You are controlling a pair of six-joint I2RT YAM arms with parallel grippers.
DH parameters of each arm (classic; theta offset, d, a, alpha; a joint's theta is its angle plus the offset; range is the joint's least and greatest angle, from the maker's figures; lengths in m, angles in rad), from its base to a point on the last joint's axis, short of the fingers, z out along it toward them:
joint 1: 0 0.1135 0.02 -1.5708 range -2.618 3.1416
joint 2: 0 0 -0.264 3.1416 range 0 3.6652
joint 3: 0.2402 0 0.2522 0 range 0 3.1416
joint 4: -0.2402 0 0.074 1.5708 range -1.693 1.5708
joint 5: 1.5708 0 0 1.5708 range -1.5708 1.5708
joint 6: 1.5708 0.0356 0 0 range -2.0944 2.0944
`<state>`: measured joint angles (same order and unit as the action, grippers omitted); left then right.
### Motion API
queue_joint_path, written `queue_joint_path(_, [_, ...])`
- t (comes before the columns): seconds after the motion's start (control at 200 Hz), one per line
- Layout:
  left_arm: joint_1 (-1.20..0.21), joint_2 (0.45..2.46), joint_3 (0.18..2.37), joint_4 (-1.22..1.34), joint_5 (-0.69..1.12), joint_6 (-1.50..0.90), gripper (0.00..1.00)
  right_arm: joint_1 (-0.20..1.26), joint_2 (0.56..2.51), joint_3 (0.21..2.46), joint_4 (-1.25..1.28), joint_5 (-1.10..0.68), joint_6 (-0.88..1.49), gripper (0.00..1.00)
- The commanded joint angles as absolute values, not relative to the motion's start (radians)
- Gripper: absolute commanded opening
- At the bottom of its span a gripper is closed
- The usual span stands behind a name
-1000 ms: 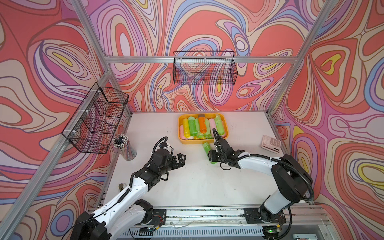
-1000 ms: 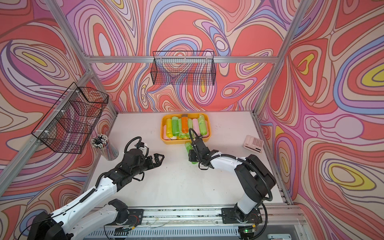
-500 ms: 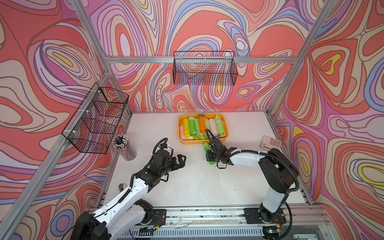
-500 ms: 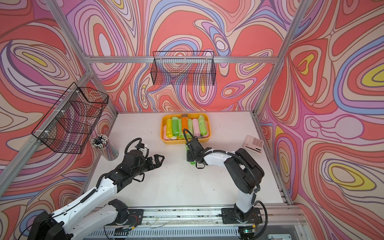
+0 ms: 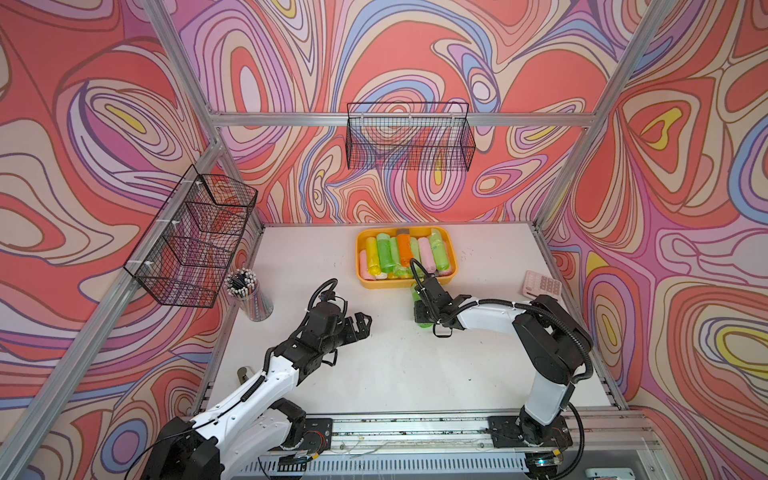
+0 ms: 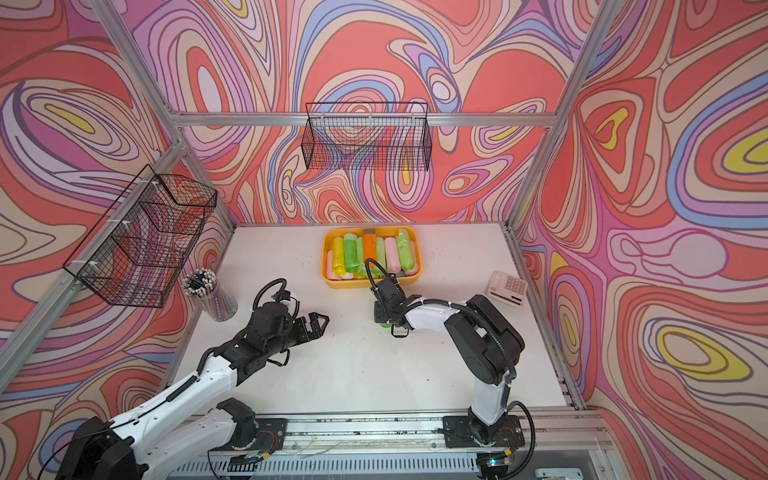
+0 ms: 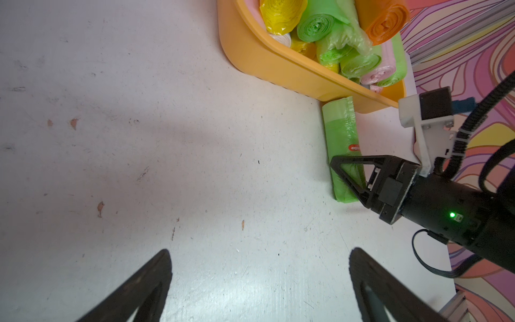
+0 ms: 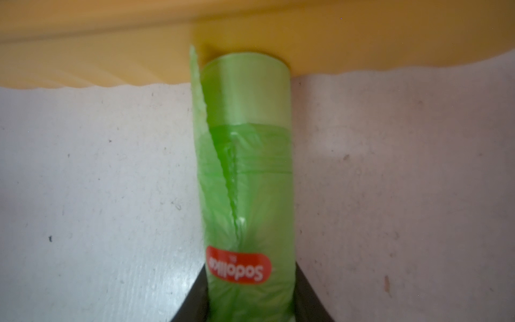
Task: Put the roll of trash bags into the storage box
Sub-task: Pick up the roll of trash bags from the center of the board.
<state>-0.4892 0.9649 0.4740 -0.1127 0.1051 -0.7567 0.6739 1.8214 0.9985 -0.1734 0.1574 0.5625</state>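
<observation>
Green roll of trash bags (image 5: 415, 292): in both top views you find it on table, far end against near wall of storage box (image 5: 405, 285), under right gripper (image 5: 419, 311). Left gripper (image 5: 360, 323) spread wide, idle, well apart. Left wrist view: right jaws straddle roll's near half. Right wrist view: jaws, wider a second ago, now pinch roll. Grasp looks made; your next move is likely lift over rim.

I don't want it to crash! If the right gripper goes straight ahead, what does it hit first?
The storage box's near wall. The right gripper is shut on the green trash bag roll, whose far end seems to sit against that wall, so the roll would press into it first.
</observation>
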Motion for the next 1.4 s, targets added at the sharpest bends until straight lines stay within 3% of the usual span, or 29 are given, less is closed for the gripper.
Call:
queue_joint_path(0.0, [-0.484, 0.971, 0.469, -0.084, 0.125, -0.780, 1.00, 0.681, 1.780, 0.964, -0.196, 0.154, 0.583, 0.28])
queue_joint_path(0.305, [-0.485, 1.000, 0.480, 0.014, 0.268, -0.845, 1.00, 0.681, 1.644, 0.908, -0.174, 0.063, 0.643, 0.26])
queue_joint_path(0.796, [-0.485, 1.005, 0.543, 0.032, 0.320, -0.866, 1.00, 0.681, 1.500, 0.926, -0.233, 0.035, 0.707, 0.24])
queue_joint_path(1.047, [-0.486, 1.012, 0.564, 0.081, 0.364, -0.887, 1.00, 0.681, 1.494, 1.016, -0.307, 0.089, 0.676, 0.23])
queue_joint_path(1.397, [-0.486, 1.066, 0.751, -0.081, 0.371, -0.819, 1.00, 0.678, 1.607, 1.268, -0.383, 0.146, 0.622, 0.20])
